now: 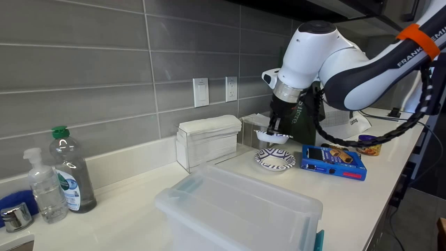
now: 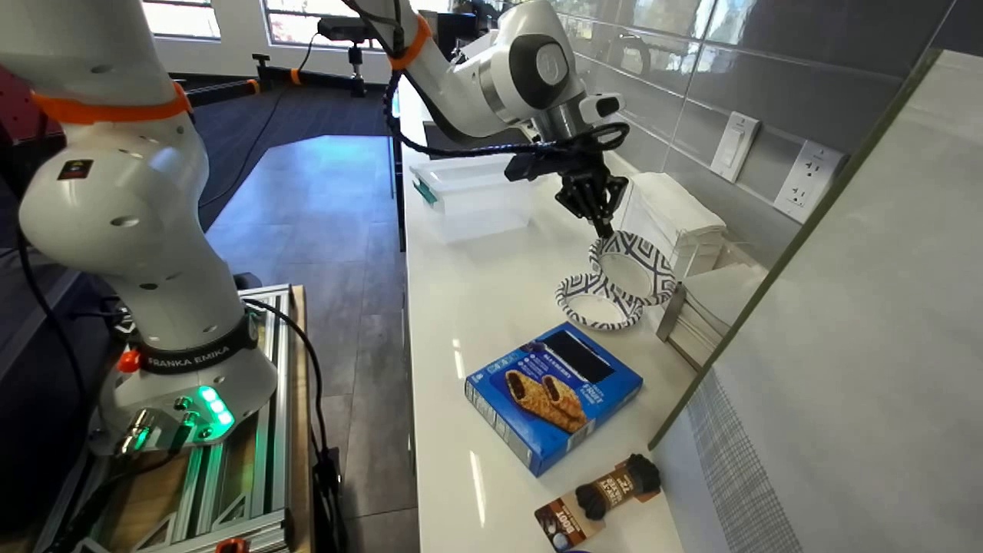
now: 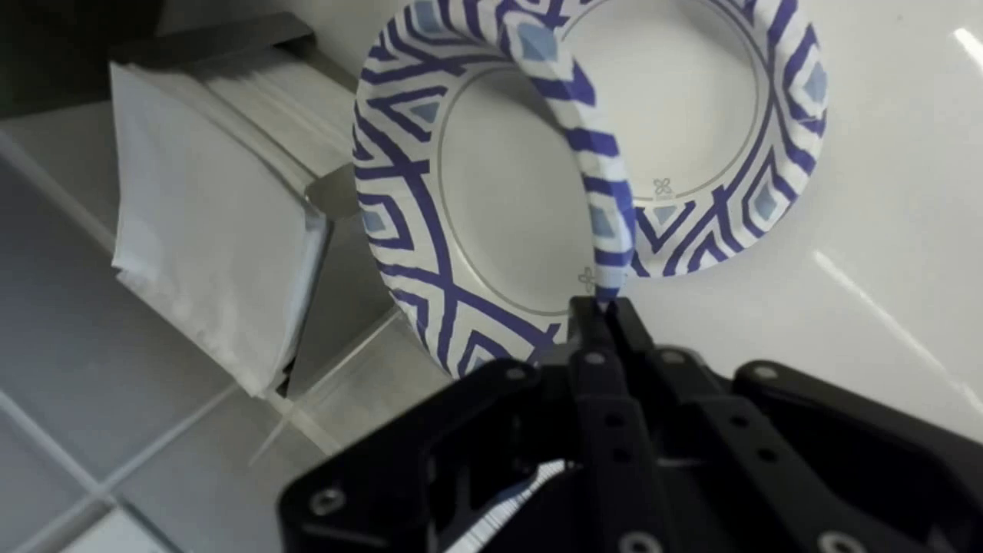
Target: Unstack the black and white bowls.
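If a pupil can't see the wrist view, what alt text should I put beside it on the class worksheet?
A black gripper pinches a patterned bowl by its rim, and that bowl partly hides a matching bowl on a white counter. At the picture's left are a stack of white paper and a grey tiled wall.

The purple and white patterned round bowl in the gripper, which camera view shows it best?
The wrist view: this patterned round bowl looks largest there, its design clear and its rim pinched in the gripper. Both exterior views show it smaller: either its patterned inside or mostly its plain white outside.
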### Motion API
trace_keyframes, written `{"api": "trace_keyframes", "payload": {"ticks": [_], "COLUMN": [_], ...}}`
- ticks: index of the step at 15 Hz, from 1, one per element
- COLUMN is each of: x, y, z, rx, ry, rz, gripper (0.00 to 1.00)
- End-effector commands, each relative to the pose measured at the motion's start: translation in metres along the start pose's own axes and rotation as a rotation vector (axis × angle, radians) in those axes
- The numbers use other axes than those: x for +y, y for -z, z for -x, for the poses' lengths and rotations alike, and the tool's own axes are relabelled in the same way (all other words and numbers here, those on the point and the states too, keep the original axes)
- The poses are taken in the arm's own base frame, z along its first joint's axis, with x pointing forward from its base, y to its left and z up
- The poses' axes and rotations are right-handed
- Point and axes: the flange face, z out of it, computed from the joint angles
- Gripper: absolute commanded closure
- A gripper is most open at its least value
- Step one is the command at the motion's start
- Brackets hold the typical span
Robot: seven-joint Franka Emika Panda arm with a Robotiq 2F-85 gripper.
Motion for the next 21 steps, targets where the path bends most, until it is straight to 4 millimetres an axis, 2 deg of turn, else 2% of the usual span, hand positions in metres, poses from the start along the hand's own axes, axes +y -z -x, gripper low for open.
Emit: {"api": "trace_keyframes", "payload": {"ticks": [1,3,6,9,13,17,18,19,21], "x": [-0.042,-0.074,-0.129,-0.168,-0.193,-0.199,-0.199,-0.197,-0.189], "y": [0.008,0.004,-0.009,-0.018,-0.023,-0.029,-0.030,-0.032,-0.034], "z": [-0.006,-0.007,0.002,0.008,0.014,0.022,0.024,0.026,0.030], "rx": [0.003,0.013,0.036,0.084,0.161,0.198,0.208,0.211,0.195], "ry": [0.154,0.261,0.419,0.570,0.742,0.843,0.851,0.843,0.780], "rz": [0.128,0.195,0.239,0.258,0.290,0.216,0.193,0.157,0.108], "gripper": [0.99,0.99,0.99,0.99,0.99,0.99,0.70,0.70,0.56]}}
